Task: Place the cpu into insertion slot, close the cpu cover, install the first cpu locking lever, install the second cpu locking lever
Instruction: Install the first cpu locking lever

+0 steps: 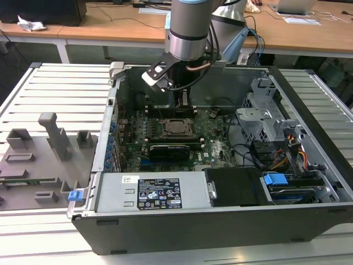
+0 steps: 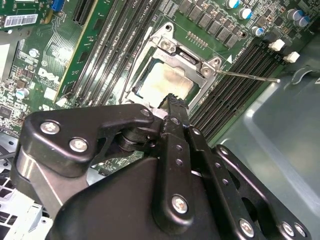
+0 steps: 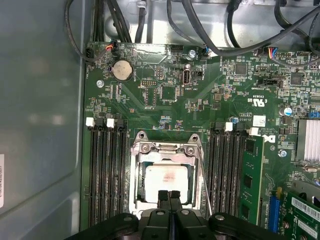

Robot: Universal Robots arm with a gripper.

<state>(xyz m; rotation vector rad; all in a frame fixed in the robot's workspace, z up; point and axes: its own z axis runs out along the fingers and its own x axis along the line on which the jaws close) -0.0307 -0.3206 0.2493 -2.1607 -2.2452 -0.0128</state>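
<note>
The cpu [image 3: 167, 181] lies flat in the insertion slot [image 3: 134, 197] on the green motherboard, its silver top showing through the window of the cpu cover [image 3: 167, 148]. The cover lies down over the chip. In the second wrist view the cpu [image 2: 162, 82] sits inside the cover [image 2: 187, 54], and a thin metal locking lever [image 2: 247, 76] sticks out sideways from the socket corner. A second lever [image 3: 202, 172] runs along one side of the socket. My gripper [image 3: 170, 196] is shut with nothing held, its tips just over the socket edge [image 2: 172, 100]. In the exterior view the gripper [image 1: 185, 112] hangs behind the cpu [image 1: 177, 127].
Long black memory slots [image 3: 105, 170] flank the socket, one with a green module [image 3: 250, 175]. A black card [image 1: 168, 150] lies in front of the socket. Case walls [image 1: 276, 74], a drive cage [image 1: 265, 118], cables [image 1: 276, 157] and the power supply [image 1: 149, 193] surround the board. A grey fixture plate [image 1: 38, 160] lies outside.
</note>
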